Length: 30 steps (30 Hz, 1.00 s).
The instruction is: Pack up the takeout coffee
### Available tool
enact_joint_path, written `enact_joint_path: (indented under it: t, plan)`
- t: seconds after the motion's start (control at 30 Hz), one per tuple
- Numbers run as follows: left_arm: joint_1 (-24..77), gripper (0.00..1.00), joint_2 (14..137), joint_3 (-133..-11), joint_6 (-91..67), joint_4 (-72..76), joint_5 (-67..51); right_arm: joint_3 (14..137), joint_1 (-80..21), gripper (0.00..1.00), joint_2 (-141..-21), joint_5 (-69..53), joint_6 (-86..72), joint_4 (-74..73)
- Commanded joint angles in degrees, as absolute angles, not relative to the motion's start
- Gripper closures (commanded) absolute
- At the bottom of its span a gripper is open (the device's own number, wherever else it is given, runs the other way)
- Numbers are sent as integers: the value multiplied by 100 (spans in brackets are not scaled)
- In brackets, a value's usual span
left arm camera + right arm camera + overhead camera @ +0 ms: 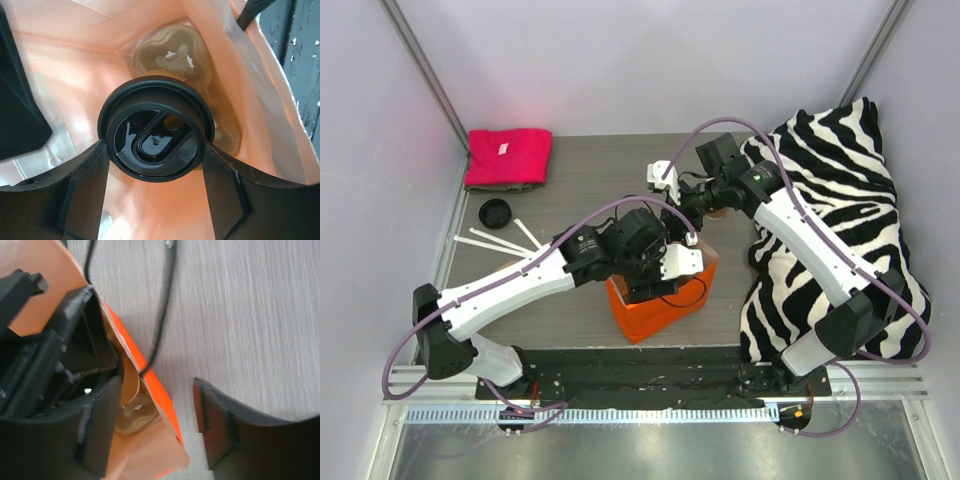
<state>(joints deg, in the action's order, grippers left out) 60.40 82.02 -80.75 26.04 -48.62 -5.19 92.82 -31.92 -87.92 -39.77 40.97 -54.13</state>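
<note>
The takeout coffee (156,135) shows from above as a round black lid, hanging inside the orange bag (655,305). My left gripper (155,150) is shut on it, one finger against each side of the lid's rim. Below it, at the bag's bottom, lies the moulded brown cup tray (182,50). In the top view the left gripper (658,262) reaches into the bag's mouth. My right gripper (155,390) is open and straddles the bag's wall (150,382): one finger inside, the other outside over the table. The right gripper (692,238) sits at the bag's far rim.
A zebra-striped cloth (835,210) covers the right side of the table, under the right arm. A folded red cloth (508,157) lies at the back left. A loose black lid (495,212) and white sticks (500,240) lie left of the bag.
</note>
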Motion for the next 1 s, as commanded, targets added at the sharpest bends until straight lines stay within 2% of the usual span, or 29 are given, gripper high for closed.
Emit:
enact_joint_path:
  t: [0.0, 0.03, 0.07, 0.17, 0.3, 0.7, 0.97]
  plan:
    - [6047, 64, 8200, -8051, 2681, -4676, -536, 9352, -3419, 53, -8780, -3929, 4342, -5344]
    - [6047, 64, 8200, -8051, 2663, -4667, -519, 9343, -3436, 59, -8780, -3885, 4298, -5326]
    - [6047, 64, 8183, -8042, 2654, -4650, -449, 9351, -3428, 75, -8772, -3850, 4220, -5230]
    - [6047, 64, 8095, -7981, 2654, -4588, -221, 9378, -3428, 98, -8693, -3649, 3868, -4993]
    - [6047, 64, 7911, -7849, 2654, -4465, -53, 9343, -3419, 99, -8438, -3525, 3306, -4668]
    - [6345, 64, 7260, -6795, 2944, -3868, 764, 8148, -3585, 99, -6981, -2576, 2057, -3218]
    - [6653, 65, 6961, -5960, 3041, -3121, 1537, 6760, -4262, 99, -5995, -1321, 1617, -2146]
